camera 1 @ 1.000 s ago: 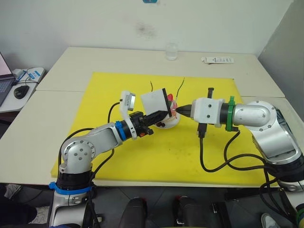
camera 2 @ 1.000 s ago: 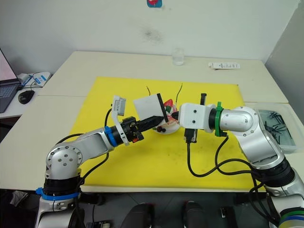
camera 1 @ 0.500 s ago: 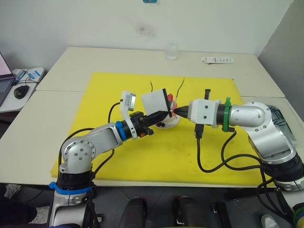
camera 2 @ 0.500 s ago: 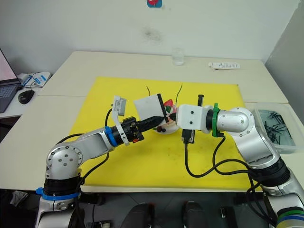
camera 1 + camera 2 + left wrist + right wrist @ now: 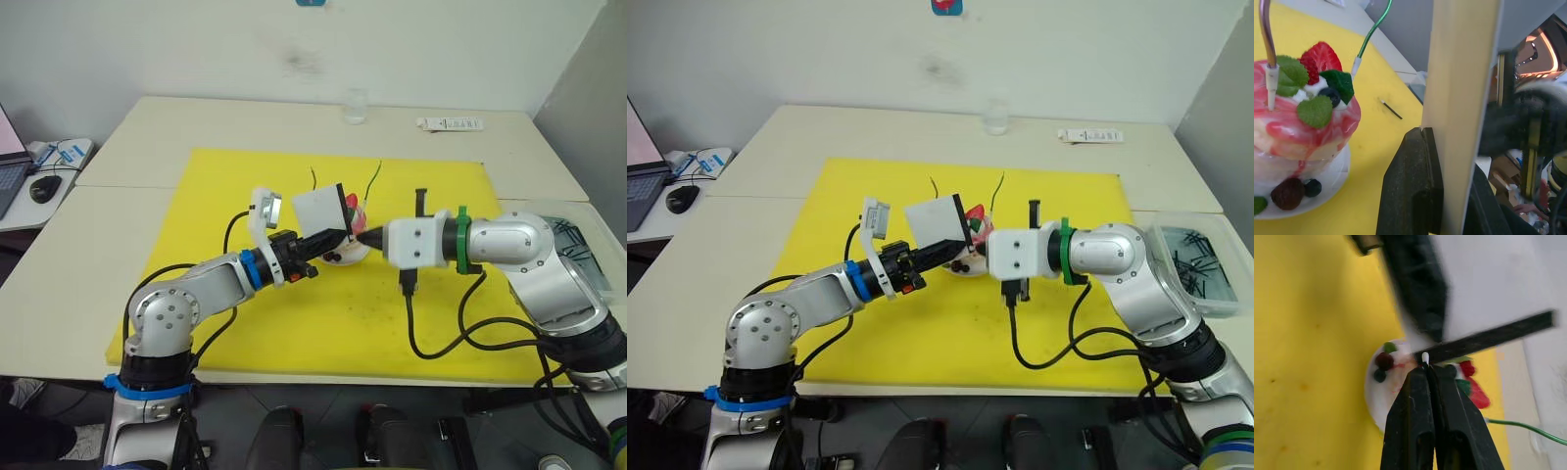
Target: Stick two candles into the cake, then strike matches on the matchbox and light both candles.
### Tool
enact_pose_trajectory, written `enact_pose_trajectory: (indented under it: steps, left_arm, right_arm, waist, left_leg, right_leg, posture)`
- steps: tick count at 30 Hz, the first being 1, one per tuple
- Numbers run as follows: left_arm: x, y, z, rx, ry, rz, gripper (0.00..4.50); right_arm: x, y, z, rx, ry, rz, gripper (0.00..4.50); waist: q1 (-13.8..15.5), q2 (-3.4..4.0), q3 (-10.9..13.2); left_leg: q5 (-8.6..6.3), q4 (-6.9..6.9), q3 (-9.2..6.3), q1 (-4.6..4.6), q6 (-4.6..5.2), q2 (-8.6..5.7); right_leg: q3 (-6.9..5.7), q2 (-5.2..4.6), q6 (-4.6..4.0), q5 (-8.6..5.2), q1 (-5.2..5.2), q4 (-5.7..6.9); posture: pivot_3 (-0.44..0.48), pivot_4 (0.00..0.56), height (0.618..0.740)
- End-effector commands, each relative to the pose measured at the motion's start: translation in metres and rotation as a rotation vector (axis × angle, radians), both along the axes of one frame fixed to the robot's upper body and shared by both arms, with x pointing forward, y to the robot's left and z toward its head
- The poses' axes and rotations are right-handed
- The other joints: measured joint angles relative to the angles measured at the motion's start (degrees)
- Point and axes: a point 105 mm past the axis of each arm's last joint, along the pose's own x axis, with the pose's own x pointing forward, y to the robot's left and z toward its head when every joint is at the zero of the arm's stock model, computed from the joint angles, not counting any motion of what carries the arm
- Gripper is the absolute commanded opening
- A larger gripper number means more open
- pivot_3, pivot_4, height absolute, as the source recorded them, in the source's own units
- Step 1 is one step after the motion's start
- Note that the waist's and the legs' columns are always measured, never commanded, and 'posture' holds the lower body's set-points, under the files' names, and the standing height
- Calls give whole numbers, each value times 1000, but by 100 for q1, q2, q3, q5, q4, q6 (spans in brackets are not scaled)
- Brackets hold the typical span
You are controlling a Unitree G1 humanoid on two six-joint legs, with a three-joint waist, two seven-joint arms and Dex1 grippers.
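1. Centre frame: left gripper [image 5: 1449,196] clamps the flat white matchbox [image 5: 319,210] upright beside the pink layered cake [image 5: 1300,115], presenting its black strip.
2. Right gripper [image 5: 1427,374], pinched on a white-tipped match [image 5: 1424,357], meets that strip to strike.
3. Both wavy candles, one silvery, one green, stand planted in the cake.

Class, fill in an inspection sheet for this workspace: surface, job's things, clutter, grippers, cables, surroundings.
Surface: yellow mat on pale tables.
Job's things: both candles stand in the cake; matchbox held up beside the cake; one match tip at the striking strip, another match lying on the mat.
Clutter: glass; white remote-like object; clear bin of dark pieces.
Grippers: left gripper shut on the matchbox; right gripper shut on the match.
Cables: black cable looping under the right arm.
Surroundings: mouse, white wall.
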Motion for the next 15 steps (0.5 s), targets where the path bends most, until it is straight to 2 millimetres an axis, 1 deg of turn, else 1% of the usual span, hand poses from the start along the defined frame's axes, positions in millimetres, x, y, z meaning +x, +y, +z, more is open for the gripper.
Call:
enact_pose_trajectory:
  steps: [1, 2, 3, 4, 6, 7, 8, 9, 11, 13, 15]
  left_arm:
    - [-1, -5, 102, -136, -295, -46, 0]
    - [-3, -3, 111, -143, -312, -52, 0]
    - [-4, -2, 113, -141, -312, -55, 0]
    - [-6, 0, 108, -125, -301, -58, 0]
    - [-10, 2, 83, -71, -251, -53, 0]
    - [-10, 3, 75, -52, -235, -48, 0]
    - [-12, 4, 64, -33, -213, -46, 0]
    - [-13, 4, 56, -21, -195, -41, 0]
    - [-16, 5, 43, -9, -161, -42, 0]
    - [-17, 5, 33, 5, -135, -37, 0]
    - [-17, 8, 19, 31, -98, -23, 0]
  right_arm:
    - [-3, -21, -4, -91, 22, 4, 43]
    - [1, -27, 4, -70, 3, -29, 43]
    - [5, -31, 10, -53, -14, -55, 43]
    - [8, -36, 17, -31, -23, -86, 43]
    - [14, -43, 30, 18, -53, -142, 43]
    - [16, -45, 33, 32, -63, -157, 43]
    - [18, -46, 38, 59, -73, -179, 43]
    - [20, -47, 42, 83, -83, -197, 43]
    - [21, -48, 48, 110, -98, -218, 43]
    - [23, -48, 52, 131, -109, -229, 43]
    - [24, -44, 57, 162, -119, -233, 43]
  waist:
    - [46, -18, 14]
    - [45, -15, 12]
    - [10, 0, 4]
    - [-43, 15, -5]
    - [-122, 38, -19]
    - [-136, 41, -20]
    - [-139, 37, -18]
    - [-131, 28, -13]
    - [-94, 18, -7]
    - [-87, 18, -6]
    - [-87, 19, -7]
  left_leg:
    - [5, 10, -4, -20, 8, 0]
    - [7, 18, -4, -31, 11, 1]
    - [7, 19, 8, -28, 11, -4]
    - [4, 14, 29, -18, 14, -8]
    - [3, -9, 49, 24, 15, -13]
    - [2, -14, 50, 42, 16, -5]
    - [2, -17, 45, 49, 15, 7]
    - [3, -17, 25, 37, 13, 17]
    - [5, -17, -2, 17, 9, 26]
    - [5, -16, -4, 22, 9, 18]
    - [5, -16, -3, 26, 9, 16]
  right_leg:
    - [-6, 5, 2, 2, -6, 1]
    - [-1, 9, 4, 8, -14, -1]
    - [8, 6, 6, 10, -9, -4]
    - [21, 1, 9, 10, -8, -12]
    - [37, -12, 22, 4, 24, -32]
    - [38, -18, 24, 1, 44, -45]
    - [35, -18, 21, -1, 51, -48]
    - [31, -10, 18, -3, 44, -47]
    - [13, 1, 9, -7, 24, -27]
    - [13, -3, -16, -22, 20, 3]
    - [12, -4, -20, -25, 22, 5]
  posture:
    - [0, 150, 740]
    - [0, 150, 740]
    - [0, 150, 740]
    - [0, 150, 740]
    - [0, 150, 740]
    - [0, 150, 740]
    - [0, 150, 740]
    - [0, 150, 740]
    - [0, 150, 740]
    - [0, 150, 740]
    - [0, 150, 740]
